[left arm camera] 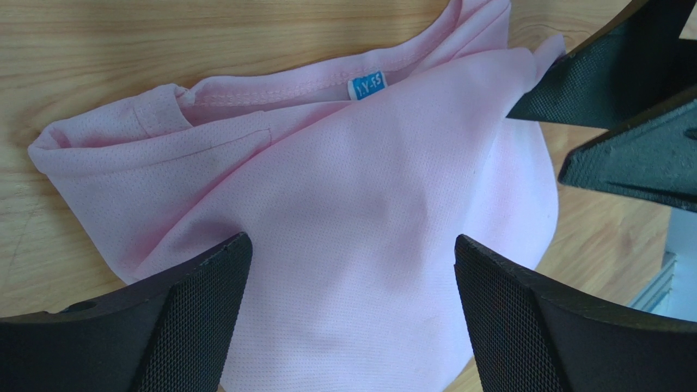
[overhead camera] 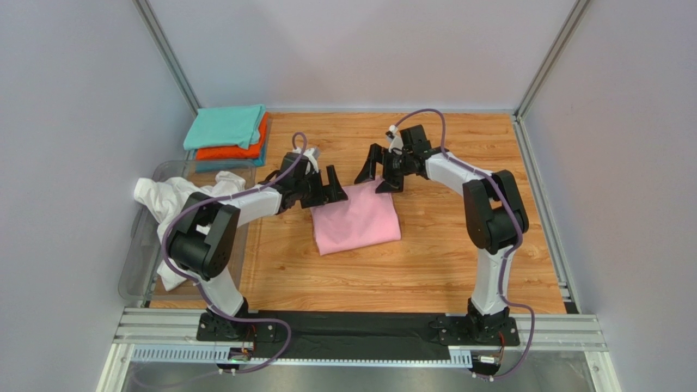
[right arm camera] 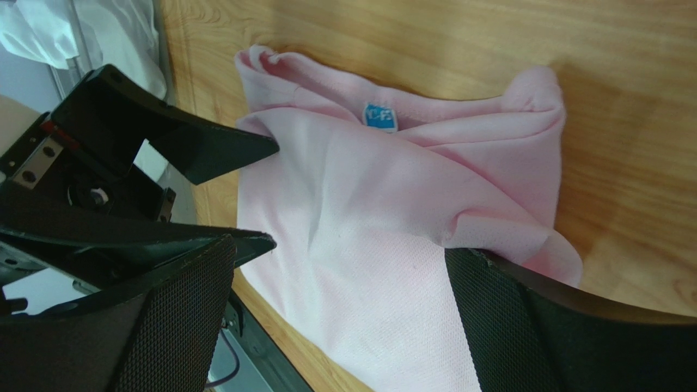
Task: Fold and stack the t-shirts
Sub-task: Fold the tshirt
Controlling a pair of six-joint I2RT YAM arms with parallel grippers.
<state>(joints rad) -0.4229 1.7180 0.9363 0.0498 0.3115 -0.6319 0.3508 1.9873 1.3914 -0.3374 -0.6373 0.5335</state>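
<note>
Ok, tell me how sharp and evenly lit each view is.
Top external: soft, even light, sharp throughout. Left wrist: weave of the pink t-shirt crisp, no glare. Right wrist: the collar label is blurred, and a soft shadow falls on the wooden table beside the shirt.

Pink tee (overhead camera: 356,216) — rough folded rectangle, flat on the table (overhead camera: 442,261), collar label (left arm camera: 366,85) at far edge. White tee (overhead camera: 176,200) crumpled at left. Teal tee (overhead camera: 225,124) on orange tee (overhead camera: 237,151) on blue tee (overhead camera: 214,166) — folded stack, far-left corner.

Bare tabletop (overhead camera: 458,245) right of pink t-shirt (overhead camera: 357,217), folded stack (overhead camera: 229,135) and white t-shirt (overhead camera: 176,200) crowding the left side
</note>
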